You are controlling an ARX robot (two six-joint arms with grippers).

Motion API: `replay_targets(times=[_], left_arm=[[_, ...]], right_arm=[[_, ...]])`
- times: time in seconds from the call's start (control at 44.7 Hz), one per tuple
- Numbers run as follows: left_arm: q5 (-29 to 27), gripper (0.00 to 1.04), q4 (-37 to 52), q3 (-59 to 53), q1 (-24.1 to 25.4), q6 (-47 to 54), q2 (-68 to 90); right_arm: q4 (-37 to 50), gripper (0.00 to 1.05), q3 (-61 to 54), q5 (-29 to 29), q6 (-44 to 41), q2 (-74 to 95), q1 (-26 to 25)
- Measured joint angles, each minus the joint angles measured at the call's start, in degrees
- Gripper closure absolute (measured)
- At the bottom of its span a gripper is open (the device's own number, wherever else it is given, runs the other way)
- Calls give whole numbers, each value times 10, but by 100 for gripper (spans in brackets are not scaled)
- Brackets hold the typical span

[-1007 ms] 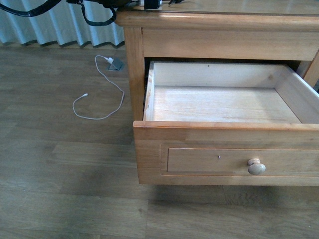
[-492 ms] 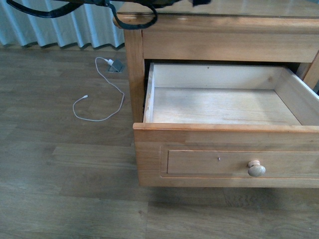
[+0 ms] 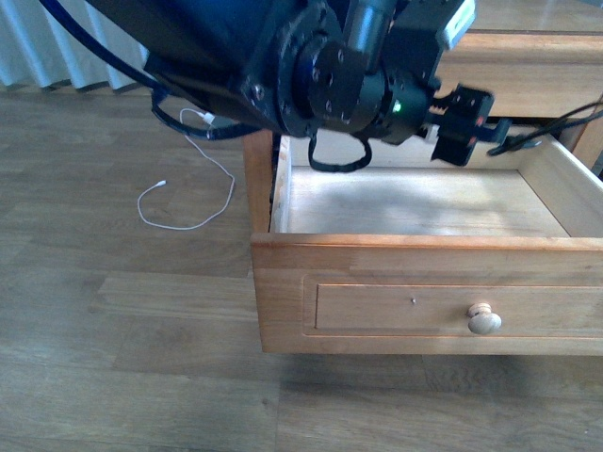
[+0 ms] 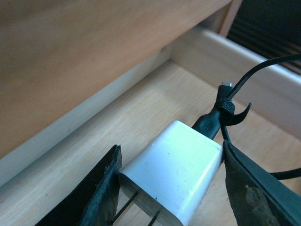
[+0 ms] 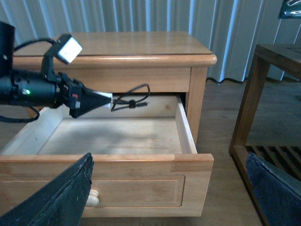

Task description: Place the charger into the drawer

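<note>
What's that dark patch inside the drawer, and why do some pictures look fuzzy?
Front view: the left arm, close and blurred, shadows the drawer floor. Left wrist view: the charger is bright, slightly soft. Right wrist view: the nightstand is sharp, its own fingers dark blurs.

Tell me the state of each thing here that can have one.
drawer: pulled open, nothing lying inside.
charger: gripped, held in the air over the drawer.
left gripper: shut on the charger.
right gripper: open, empty.
white cable: loose on the floor.
</note>
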Motion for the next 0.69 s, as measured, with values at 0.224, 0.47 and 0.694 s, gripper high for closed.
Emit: replay_targets(times=[0.224, 0.47, 0.694], left_arm=[[-66, 12, 22, 3, -1, 19, 19], [-177, 6, 94, -94, 3, 4, -104], [-287, 6, 136, -252, 41, 8, -294]], right_arm=[[0, 8, 0, 0, 0, 0, 0], [0, 8, 0, 0, 0, 0, 0], [0, 8, 0, 0, 0, 0, 0]])
